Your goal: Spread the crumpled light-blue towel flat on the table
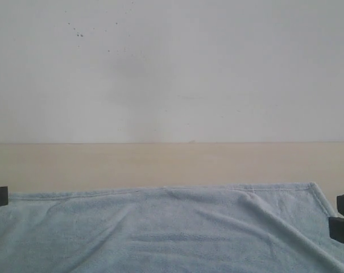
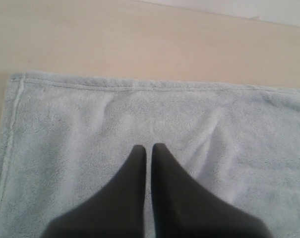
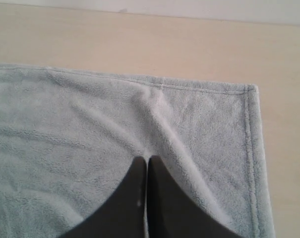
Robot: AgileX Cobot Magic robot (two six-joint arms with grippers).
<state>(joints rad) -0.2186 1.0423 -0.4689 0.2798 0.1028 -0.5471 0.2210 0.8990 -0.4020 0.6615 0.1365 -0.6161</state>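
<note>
My left end effector (image 2: 148, 146) hung well above the towel (image 2: 90, 124), pressed together. My right end effector (image 3: 148, 158), likewise closed tight, pointed at a towel ridge just ahead.

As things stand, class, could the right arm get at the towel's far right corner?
Probably yes. Its shut fingers hang over the towel close to that corner, and only rumpled towel lies between.

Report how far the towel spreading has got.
Mostly done: the towel lies opened out on the table, far hem showing. In hand: left end effector and right end effector, both shut, sit over it. Remaining: a crease by the right corner; near edge unseen.
</note>
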